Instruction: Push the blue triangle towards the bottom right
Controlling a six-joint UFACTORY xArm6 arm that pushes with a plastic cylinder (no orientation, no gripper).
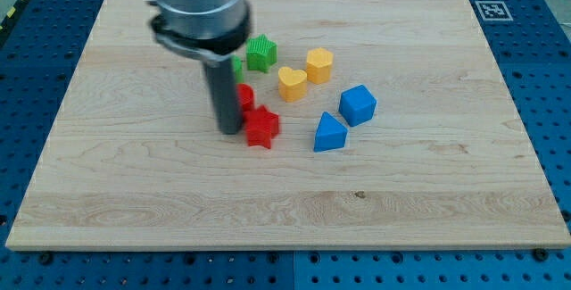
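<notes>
My tip point(230, 131), a bare rod holding nothing, is moving, touching the red star point(261, 128) just to its right, while the blue triangle point(329, 134) lies further right, beyond that star, so I judge I must approach from its upper left.

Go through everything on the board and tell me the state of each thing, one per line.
My tip: down at the board, left of the red star, apparently touching it.
Red star: flat, beside my tip.
Red block: partly hidden behind the rod.
Green star: free.
Green block: mostly hidden.
Yellow heart: free.
Yellow hexagon: free.
Blue cube: free.
Blue triangle: untouched, right of the red star.
</notes>
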